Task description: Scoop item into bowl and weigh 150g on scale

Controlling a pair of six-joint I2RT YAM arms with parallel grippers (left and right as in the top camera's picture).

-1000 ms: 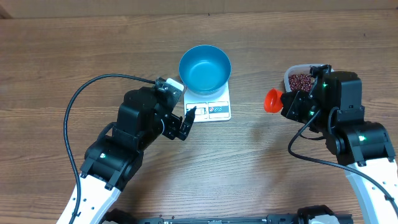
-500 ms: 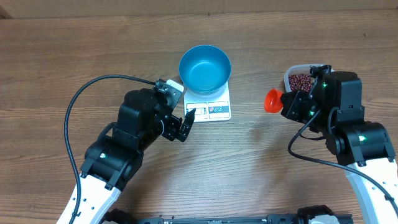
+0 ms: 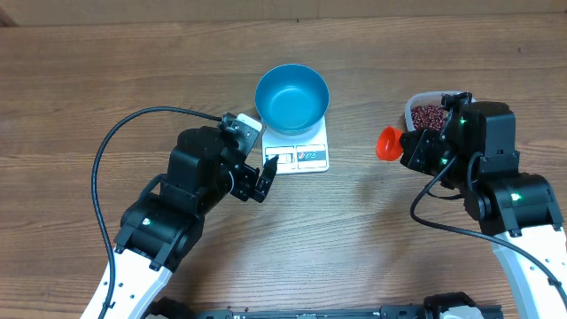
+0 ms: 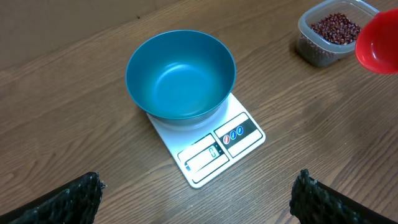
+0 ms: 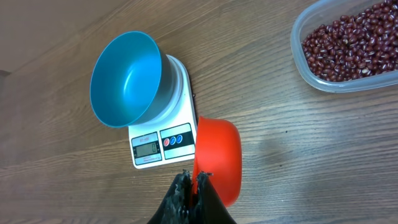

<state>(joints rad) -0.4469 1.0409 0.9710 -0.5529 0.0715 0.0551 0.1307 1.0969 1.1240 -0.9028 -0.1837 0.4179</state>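
Observation:
The blue bowl (image 3: 292,97) (image 4: 180,74) (image 5: 126,79) stands on the white scale (image 3: 299,156) (image 4: 217,146) (image 5: 155,146) and holds nothing. Dark red beans (image 3: 427,115) (image 4: 334,28) (image 5: 348,46) fill a clear tub at the right. My right gripper (image 3: 415,149) (image 5: 194,182) is shut on the orange-red scoop (image 3: 388,143) (image 5: 217,158) (image 4: 378,43), held above the table between scale and tub. The left gripper (image 3: 266,173) (image 4: 196,196) hovers wide open just left of the scale, with nothing between its fingers.
The clear tub (image 3: 425,102) (image 5: 311,78) (image 4: 305,46) sits at the back right, partly under the right arm. A black cable (image 3: 111,146) loops over the table left of the left arm. Wooden tabletop surrounds the scale.

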